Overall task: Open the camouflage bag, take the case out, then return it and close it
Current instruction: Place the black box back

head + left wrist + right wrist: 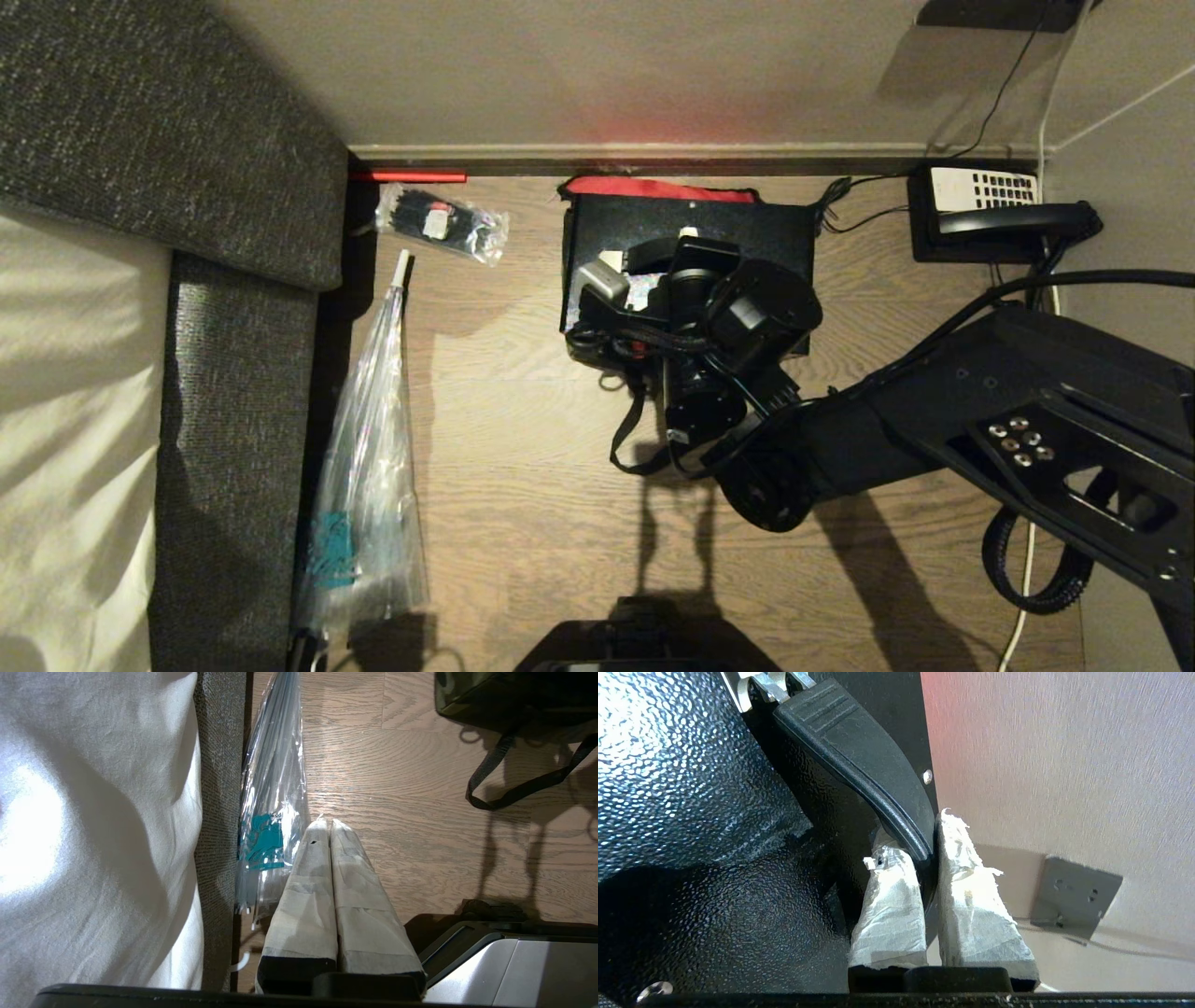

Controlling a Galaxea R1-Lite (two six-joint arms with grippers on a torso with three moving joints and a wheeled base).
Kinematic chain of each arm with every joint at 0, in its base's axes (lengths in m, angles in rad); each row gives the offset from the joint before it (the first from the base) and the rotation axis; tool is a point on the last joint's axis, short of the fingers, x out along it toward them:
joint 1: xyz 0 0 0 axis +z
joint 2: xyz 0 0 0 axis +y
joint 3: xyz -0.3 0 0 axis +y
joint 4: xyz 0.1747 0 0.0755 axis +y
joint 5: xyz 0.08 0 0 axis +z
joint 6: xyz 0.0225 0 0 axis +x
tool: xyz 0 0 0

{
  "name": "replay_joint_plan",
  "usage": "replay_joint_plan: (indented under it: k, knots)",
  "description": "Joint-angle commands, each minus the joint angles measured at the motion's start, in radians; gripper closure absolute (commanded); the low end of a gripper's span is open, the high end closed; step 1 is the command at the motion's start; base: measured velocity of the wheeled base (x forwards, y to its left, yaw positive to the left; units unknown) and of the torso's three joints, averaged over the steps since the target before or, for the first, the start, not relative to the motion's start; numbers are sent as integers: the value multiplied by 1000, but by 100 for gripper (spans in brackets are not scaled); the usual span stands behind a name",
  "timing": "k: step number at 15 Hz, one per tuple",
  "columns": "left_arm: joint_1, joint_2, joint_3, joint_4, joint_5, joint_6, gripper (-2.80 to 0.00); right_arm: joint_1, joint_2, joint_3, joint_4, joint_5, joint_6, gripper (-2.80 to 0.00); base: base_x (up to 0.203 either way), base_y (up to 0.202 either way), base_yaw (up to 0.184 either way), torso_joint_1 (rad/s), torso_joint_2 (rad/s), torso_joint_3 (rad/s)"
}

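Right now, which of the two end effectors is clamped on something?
The right end effector: its taped fingers pinch the black handle of the case. The left end effector is shut on nothing, hanging above the wooden floor.

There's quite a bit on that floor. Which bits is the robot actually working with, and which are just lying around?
Part of the job:
- case, gripped by its handle
- right end effector, shut on that handle
- camouflage bag, red-lined lid open

Just lying about:
- clear plastic umbrella
- packet of cable ties
- telephone
- sofa
- left end effector, parked, shut
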State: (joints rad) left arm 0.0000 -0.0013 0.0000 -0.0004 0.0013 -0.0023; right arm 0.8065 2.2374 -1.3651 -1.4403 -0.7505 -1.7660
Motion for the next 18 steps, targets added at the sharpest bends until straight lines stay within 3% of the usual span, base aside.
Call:
replay_joint_plan:
  k: [1, 18]
  knots:
    - [0, 1, 1, 0, 0, -1, 0, 8, 4, -6, -5, 0, -10, 0, 0, 0, 0, 0, 0, 0]
    - [0, 1, 0, 0, 0, -1, 0, 63, -102, -20, 75, 19, -20, 0, 0, 0, 0, 0, 0, 0]
